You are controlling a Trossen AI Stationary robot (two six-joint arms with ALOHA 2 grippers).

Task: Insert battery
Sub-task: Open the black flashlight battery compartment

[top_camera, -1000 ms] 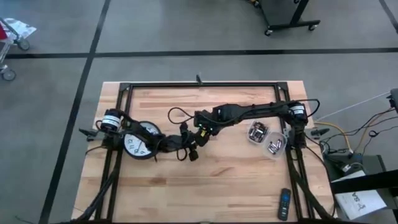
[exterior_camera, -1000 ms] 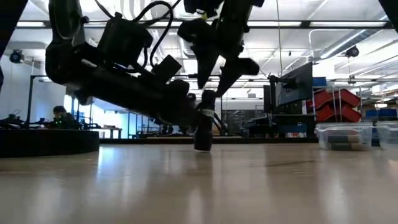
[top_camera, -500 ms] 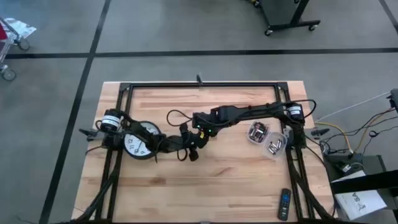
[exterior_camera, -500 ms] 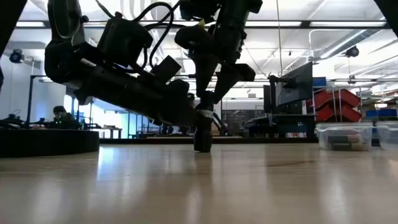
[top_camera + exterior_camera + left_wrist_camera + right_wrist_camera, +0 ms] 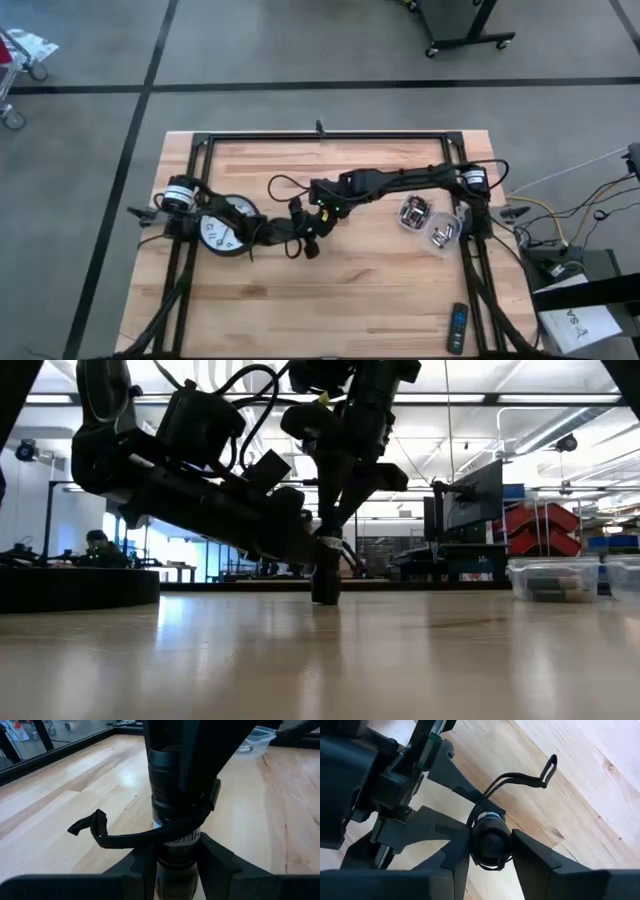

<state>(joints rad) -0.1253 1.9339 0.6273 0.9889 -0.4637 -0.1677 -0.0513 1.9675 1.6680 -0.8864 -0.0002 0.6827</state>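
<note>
Batteries sat in two clear plastic tubs (image 5: 428, 222) near the tabletop's right edge. Toward the tabletop's middle, the left gripper (image 5: 175, 862) clamped the lower body of a black cylindrical flashlight with a wrist strap (image 5: 177, 795), standing upright. The right gripper (image 5: 490, 851) straddled its top end, fingers either side, apparently gripping. No battery showed in either gripper, so insertion seemingly remained undone.
</note>
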